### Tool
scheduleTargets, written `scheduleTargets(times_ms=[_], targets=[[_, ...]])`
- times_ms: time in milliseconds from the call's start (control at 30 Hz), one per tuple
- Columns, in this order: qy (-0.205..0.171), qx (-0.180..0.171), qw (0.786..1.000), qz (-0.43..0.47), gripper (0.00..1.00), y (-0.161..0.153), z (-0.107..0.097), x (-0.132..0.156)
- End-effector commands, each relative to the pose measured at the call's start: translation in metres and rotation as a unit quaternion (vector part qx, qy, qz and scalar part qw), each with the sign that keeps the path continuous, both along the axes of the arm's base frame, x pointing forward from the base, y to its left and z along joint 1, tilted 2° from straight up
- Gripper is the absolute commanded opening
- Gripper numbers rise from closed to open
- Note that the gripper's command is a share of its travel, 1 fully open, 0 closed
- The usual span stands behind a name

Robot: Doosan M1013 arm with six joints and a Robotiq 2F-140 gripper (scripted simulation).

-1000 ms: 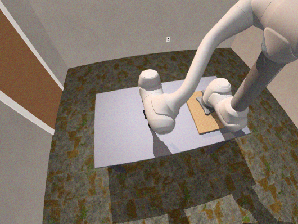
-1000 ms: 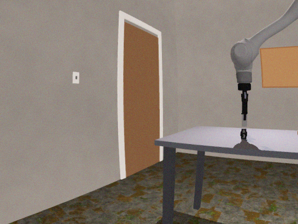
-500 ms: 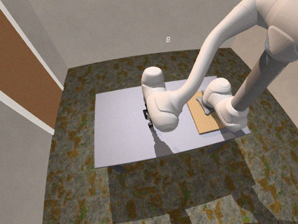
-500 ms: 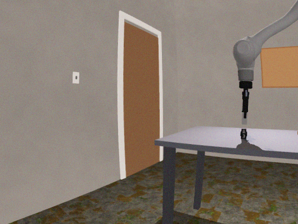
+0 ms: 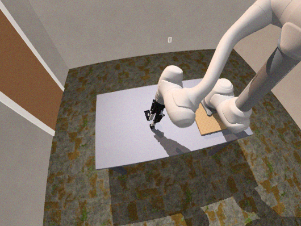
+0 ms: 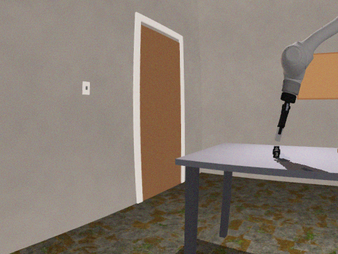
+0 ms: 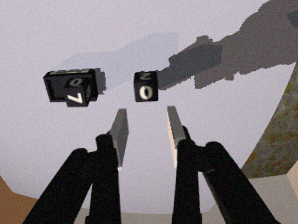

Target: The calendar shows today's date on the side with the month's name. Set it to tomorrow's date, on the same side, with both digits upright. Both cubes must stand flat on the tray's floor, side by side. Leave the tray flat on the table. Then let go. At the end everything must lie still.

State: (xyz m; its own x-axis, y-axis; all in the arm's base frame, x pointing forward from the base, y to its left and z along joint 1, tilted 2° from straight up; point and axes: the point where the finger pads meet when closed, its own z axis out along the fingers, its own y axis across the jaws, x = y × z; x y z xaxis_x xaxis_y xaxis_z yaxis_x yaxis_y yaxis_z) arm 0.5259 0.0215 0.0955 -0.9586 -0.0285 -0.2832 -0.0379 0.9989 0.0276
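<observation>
In the wrist view a small black cube (image 7: pixel 145 86) showing a white 0 stands alone on the grey table. To its left lies the black calendar tray (image 7: pixel 75 87), with a white 7 showing on a cube in it. My gripper (image 7: pixel 147 119) hangs above the table just short of the lone cube, tilted, its fingers partly apart with nothing between them. In the top view the gripper (image 5: pixel 155 117) is above the cube (image 5: pixel 152 126), with the tray (image 5: pixel 147 114) beside it. In the exterior view the gripper (image 6: pixel 278 137) hangs clear above the cube (image 6: pixel 276 152).
A tan board (image 5: pixel 210 120) under the robot's base lies at the table's right side. The arm's big elbow joint (image 5: pixel 176 96) hangs over the table's middle. The table's edge (image 6: pixel 223 166) faces a brown door (image 6: pixel 159 112).
</observation>
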Motion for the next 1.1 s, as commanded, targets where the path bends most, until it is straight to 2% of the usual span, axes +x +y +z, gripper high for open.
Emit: scheduleTargets(times_ms=[0, 33, 100, 200, 300, 733, 1067], targets=[[-0.037, 0.008, 0.999, 0.003, 0.28, 0.004, -0.002, 0.000], [-0.053, 0.009, 0.999, 0.003, 0.28, 0.005, -0.002, 0.000], [-0.053, 0.009, 0.999, 0.003, 0.28, 0.005, -0.002, 0.000], [-0.100, 0.008, 0.995, 0.000, 0.28, 0.003, -0.002, -0.002], [-0.124, 0.004, 0.992, -0.004, 0.28, -0.001, -0.001, -0.004], [-0.125, 0.006, 0.992, -0.002, 0.28, 0.001, -0.003, -0.007], [-0.130, 0.022, 0.991, 0.006, 0.28, 0.012, -0.005, -0.010]])
